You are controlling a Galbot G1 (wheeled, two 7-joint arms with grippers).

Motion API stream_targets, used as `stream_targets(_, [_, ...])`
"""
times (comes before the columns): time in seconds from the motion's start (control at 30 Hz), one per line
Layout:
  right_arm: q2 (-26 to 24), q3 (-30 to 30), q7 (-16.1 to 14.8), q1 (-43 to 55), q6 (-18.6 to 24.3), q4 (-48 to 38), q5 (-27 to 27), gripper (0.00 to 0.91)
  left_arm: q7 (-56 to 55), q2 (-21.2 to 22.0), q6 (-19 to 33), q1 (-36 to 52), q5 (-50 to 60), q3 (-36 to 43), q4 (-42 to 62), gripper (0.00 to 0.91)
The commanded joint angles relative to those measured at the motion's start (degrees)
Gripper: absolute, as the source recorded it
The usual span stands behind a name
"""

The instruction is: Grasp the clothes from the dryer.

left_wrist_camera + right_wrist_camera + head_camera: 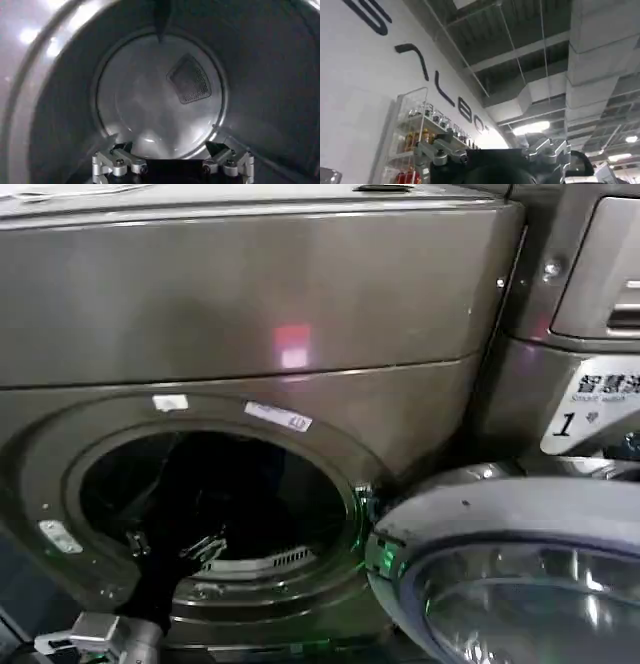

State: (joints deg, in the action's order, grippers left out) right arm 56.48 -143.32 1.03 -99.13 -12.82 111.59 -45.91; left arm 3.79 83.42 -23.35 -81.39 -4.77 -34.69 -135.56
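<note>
The dryer (250, 294) is a big bronze-grey front-loader, and its round porthole (215, 499) stands open. Its silver-rimmed glass door (520, 584) is swung out at the lower right. My left arm reaches in over the porthole's lower lip, with the left gripper (172, 529) just inside. In the left wrist view the left gripper (167, 150) is open and holds nothing. It faces the drum's pale back wall (145, 100) with its mesh vent (190, 80). The clothes are hidden. My right gripper (490, 142) is open, empty and pointed up at a ceiling.
A neighbouring machine (580, 284) stands at the right, with a white label marked "1" (590, 414) on its front. The right wrist view takes in a white wall with dark letters (380, 60) and a shelf of bottles (415, 135).
</note>
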Motion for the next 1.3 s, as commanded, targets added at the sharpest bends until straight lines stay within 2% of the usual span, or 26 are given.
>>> stream_targets(0.03, [-0.1,-5.7,-0.5,-2.6,0.3,-0.8,-0.4,0.907,-0.9,-1.9,1.8,19.7,-2.9,3.4,15.6,0.907])
stream_targets(0.27, [1.1,-7.0,-0.4,-3.1,0.8,-0.4,-1.7,0.907,-3.5,-0.9,4.7,38.6,-4.1,8.6,38.4,0.907])
stream_targets(0.53, [0.6,-7.7,-0.1,-3.4,1.4,-1.0,-2.5,0.907,-3.6,-2.6,3.7,48.9,-3.8,12.8,55.1,0.907])
stream_targets(0.7, [0.4,-7.7,-0.1,-3.3,1.7,-1.9,-2.6,0.907,0.6,-6.2,1.8,59.4,-6.6,19.5,69.2,0.907])
stream_targets(0.77, [0.1,-7.7,-0.1,-3.4,1.7,-2.2,-2.6,0.907,7.1,-8.7,-0.3,62.4,-8.8,23.2,71.8,0.907])
stream_targets(0.83, [-0.4,-7.9,0.1,-3.2,1.7,-2.8,-2.6,0.907,13.0,-12.1,0.1,66.4,-10.9,29.6,74.7,0.907])
stream_targets(0.9, [-0.5,-7.7,0.0,-2.9,1.8,-3.0,-2.6,0.907,17.5,-13.3,-1.9,70.4,-15.7,34.1,80.1,0.907])
stream_targets(1.0, [-0.6,-7.5,0.0,-2.5,1.9,-3.4,-2.5,0.907,28.3,-14.6,-0.3,77.2,-12.9,41.8,88.4,0.907])
stream_targets(1.07, [-0.7,-7.1,0.1,-2.2,2.0,-3.6,-2.4,0.907,34.6,-14.5,1.5,81.9,-6.8,47.2,93.7,0.907])
stream_targets(1.13, [-0.7,-6.8,0.1,-1.9,2.0,-3.7,-2.3,0.907,38.7,-13.1,4.0,85.4,1.7,51.8,99.6,0.907])
stream_targets(1.2, [-0.8,-6.7,0.1,-1.8,2.2,-3.9,-2.2,0.907,43.1,-10.8,9.4,88.9,12.4,57.3,105.1,0.907])
stream_targets(1.3, [-0.8,-7.1,0.1,-1.9,2.4,-4.6,-2.1,0.907,46.5,-7.9,14.3,91.9,23.7,60.9,110.9,0.907])
